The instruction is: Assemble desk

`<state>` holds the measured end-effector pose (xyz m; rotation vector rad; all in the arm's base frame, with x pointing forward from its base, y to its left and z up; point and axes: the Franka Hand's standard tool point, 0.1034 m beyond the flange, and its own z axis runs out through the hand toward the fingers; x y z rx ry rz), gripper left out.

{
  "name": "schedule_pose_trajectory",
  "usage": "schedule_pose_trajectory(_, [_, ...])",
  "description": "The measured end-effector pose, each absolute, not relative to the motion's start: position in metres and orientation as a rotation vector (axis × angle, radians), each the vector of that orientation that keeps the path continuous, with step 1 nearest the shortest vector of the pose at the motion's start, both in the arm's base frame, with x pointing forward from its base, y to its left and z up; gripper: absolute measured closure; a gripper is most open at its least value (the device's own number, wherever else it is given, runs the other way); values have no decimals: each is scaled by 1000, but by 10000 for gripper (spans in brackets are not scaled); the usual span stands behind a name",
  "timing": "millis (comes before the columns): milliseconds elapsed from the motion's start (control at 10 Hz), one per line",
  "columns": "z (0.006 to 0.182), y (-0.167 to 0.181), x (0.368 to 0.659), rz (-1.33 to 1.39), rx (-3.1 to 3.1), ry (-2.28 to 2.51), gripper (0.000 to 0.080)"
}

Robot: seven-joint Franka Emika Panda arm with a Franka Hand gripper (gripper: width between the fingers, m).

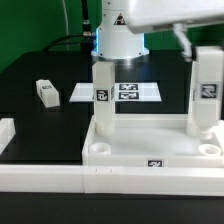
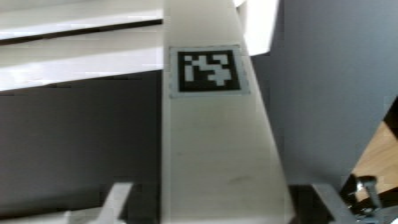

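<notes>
Leg, white tagged block, sits clamped in end effector; looks rigid, light, slick plastic. Hold flat sides, upper end.

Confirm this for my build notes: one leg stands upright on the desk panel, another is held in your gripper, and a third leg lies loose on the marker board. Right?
Not quite. The third leg lies on the black table, at the exterior view's left of the marker board and apart from it; the exterior view shows this. The left upright leg does stand on the desk panel, and the right one is held in my gripper.
</notes>
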<state>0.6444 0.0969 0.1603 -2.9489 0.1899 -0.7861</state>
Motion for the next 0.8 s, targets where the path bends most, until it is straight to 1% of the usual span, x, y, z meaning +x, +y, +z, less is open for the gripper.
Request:
schedule_pose_trajectory(100, [161,92,645,-789,-2950,200,508])
schedule_pose_trajectory(400, [158,93,644,-784,-2953,197,508])
schedule_pose_trajectory(600, [152,103,645,-778,-2960,159,508])
schedule_pose_trajectory(800, [145,98,645,-768,-2973,150,508])
